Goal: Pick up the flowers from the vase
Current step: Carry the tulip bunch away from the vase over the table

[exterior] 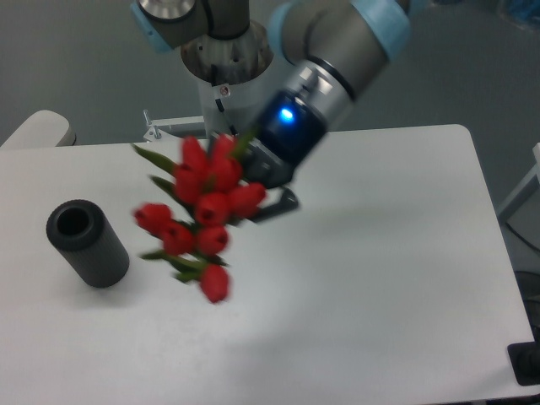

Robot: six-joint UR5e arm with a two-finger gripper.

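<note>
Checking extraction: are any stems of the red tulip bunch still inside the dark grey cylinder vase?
No, the red tulip bunch hangs from the claw over the table, clear of the dark grey cylinder vase, whose hole shows empty.

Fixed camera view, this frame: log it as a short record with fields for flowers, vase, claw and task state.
flowers: red tulip bunch, motion-blurred, in the air above the table, clear of the vase
vase: dark grey cylinder, upright at the table's left, hole empty
claw: shut on the bunch, fingertips mostly hidden behind the blooms
task state: flowers out of the vase
</note>
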